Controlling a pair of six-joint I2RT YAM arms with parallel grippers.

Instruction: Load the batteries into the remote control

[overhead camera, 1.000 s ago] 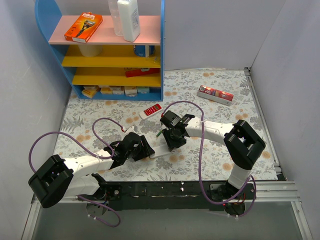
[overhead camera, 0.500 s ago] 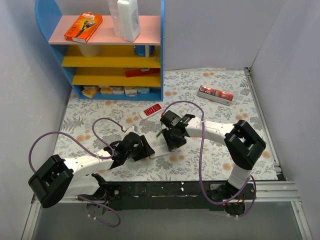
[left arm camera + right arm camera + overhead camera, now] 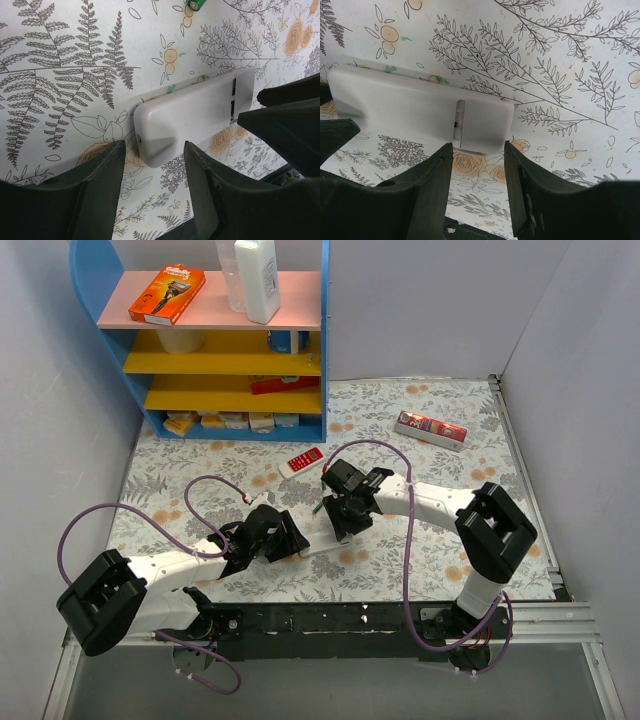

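The remote control (image 3: 195,117) lies on the floral table with its plain white back up, slots (image 3: 233,95) near its far end. My left gripper (image 3: 154,147) is open, its fingers (image 3: 95,190) straddling the remote's near rounded end without closing on it. From the other side, my right gripper (image 3: 477,147) stands open over the remote (image 3: 415,112) beside the cover seam (image 3: 460,120). In the top view the remote (image 3: 318,537) sits between the left gripper (image 3: 297,543) and the right gripper (image 3: 345,525). One green battery (image 3: 196,4) lies on the table beyond the remote.
A red remote (image 3: 301,460) lies behind the work spot. A blue shelf unit (image 3: 200,340) with an orange box (image 3: 167,294) and a white bottle (image 3: 258,278) fills the back left. A red box (image 3: 430,428) lies at the back right.
The right arm's elbow has shifted slightly to the right. The remote and the left arm have stayed where they were.
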